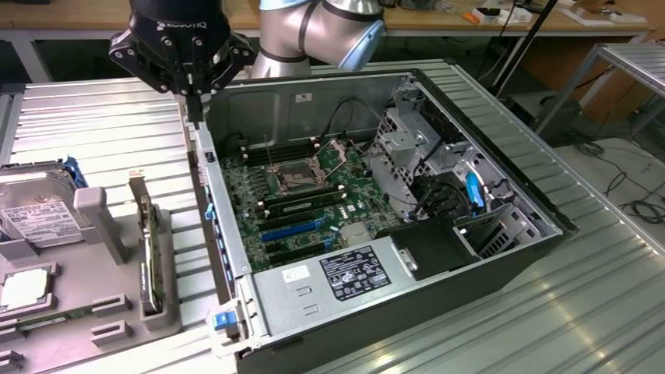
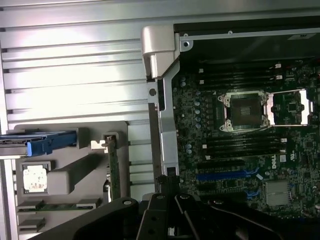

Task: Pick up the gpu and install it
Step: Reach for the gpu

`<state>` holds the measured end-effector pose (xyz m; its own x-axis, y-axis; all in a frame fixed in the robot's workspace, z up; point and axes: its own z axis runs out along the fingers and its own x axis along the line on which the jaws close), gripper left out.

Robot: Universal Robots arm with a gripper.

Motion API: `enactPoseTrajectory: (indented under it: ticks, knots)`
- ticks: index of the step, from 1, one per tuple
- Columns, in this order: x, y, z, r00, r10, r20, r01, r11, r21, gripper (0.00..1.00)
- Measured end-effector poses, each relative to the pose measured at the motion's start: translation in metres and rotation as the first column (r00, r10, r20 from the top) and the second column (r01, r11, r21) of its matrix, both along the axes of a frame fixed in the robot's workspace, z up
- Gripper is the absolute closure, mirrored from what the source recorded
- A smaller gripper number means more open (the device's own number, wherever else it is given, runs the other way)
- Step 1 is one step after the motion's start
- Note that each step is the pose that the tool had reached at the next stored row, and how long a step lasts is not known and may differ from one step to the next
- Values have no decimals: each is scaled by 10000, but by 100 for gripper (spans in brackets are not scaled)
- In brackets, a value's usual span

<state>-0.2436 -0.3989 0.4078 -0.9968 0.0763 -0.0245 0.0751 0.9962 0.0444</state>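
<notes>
**Green boards, grey metal, touches of blue**

The gpu (image 1: 152, 257) shows a dark green edge in a pale grey holder (image 1: 102, 222). The motherboard (image 1: 311, 175) is green with blue slots (image 1: 291, 227) (black ones too). Black case (image 1: 447, 319), black gripper (image 1: 195, 100), silver ribbed table (image 1: 104, 117).

The arm (image 1: 322, 31) holds its end effector (image 1: 195, 105) pointing straight down, fully closed.

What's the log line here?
end effector: shut, empty, above open black computer case edge | thin green gpu card: upright in grey holder
</notes>
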Motion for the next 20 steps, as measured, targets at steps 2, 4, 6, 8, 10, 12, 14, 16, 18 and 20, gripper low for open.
enactPoseTrajectory:
  ticks: [2,4,6,8,10,12,14,16,18,20]
  knots:
    - [-22,0,-1,10000,0,-1,0,10000,0,89]
    - [-41,0,-2,10000,0,-1,0,10000,0,89]
    - [-59,0,-3,10000,0,-1,0,10000,0,89]
    - [-78,0,-4,10000,0,-1,0,10000,0,89]
    - [-90,0,-5,10000,1,-1,-1,10000,-1,89]
    - [-122,0,-6,10000,0,-1,0,10000,-1,89]
    - [-171,0,-8,10000,1,-1,-1,10000,-1,89]
    - [-283,0,-11,10000,0,-1,0,10000,-1,89]
    - [-412,0,-13,10000,1,-2,-1,10000,-1,89]
    - [-521,-1,-16,10000,0,0,0,10000,0,89]
